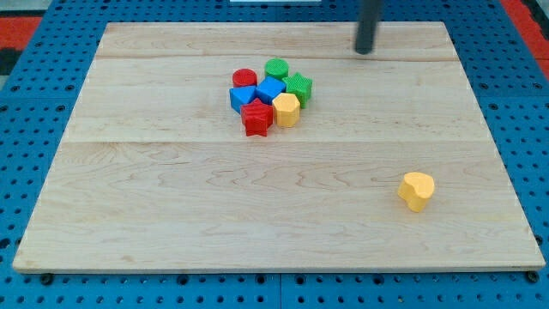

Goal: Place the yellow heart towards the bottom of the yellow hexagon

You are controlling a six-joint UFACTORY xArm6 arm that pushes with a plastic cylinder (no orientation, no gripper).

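My tip stands near the top edge of the wooden board, right of centre; it is a bare dark rod end touching no block, with nothing held or pressed against it

Yellow heart lies alone toward the bottom right corner, well apart from every other block and from my tip

Yellow hexagon sits in a tight cluster in the upper middle of the board, on the cluster's lower right side. Directly to its left, touching or nearly so, is the red star

Rest of cluster: blue cube in the middle, a second blue block at the left (shape unclear), red cylinder at upper left, green cylinder at the top, green star at the right, just above the yellow hexagon

Board space directly below the hexagon, toward the bottom edge, holds no block
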